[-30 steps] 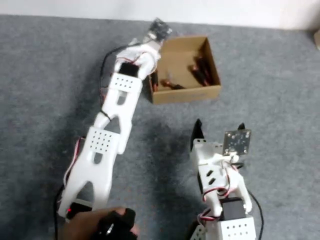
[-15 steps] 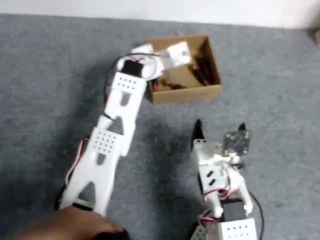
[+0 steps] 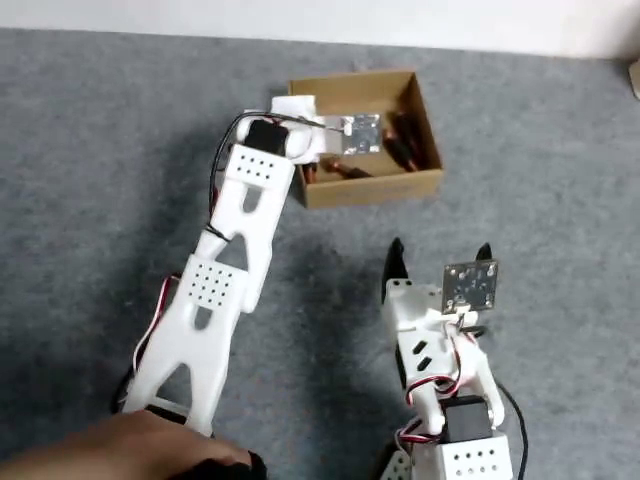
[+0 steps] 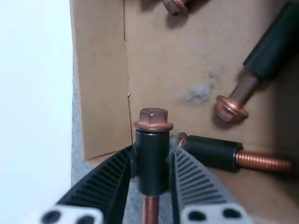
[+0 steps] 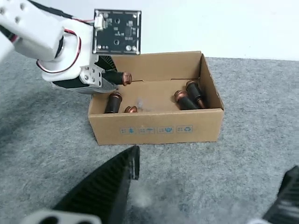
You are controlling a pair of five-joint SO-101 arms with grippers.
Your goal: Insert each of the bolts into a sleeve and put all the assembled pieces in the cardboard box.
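Over the box (image 3: 365, 188), at the end nearest my left arm: left end effector (image 4: 152, 156) clamped shut on a black sleeve (image 4: 152, 179) with a copper bolt (image 4: 153, 120) through it. Both ribbed fingers (image 4: 110, 184) press the sleeve's sides.

Long axis of the held piece runs in line with my fingers. The hex head points outward past the fingertips and the threaded shank sticks out the sleeve's back end toward my wrist. From the right wrist view the piece sits roughly level, head toward the box interior, about rim height.

Several other assembled pieces (image 5: 184, 100) lie flat on the box floor at mixed headings, some at each end.

Right end effector (image 3: 438, 262) is wide open and holds nothing. It sits above the gray counter (image 3: 560, 150), short of the box and apart from it, facing its front wall.
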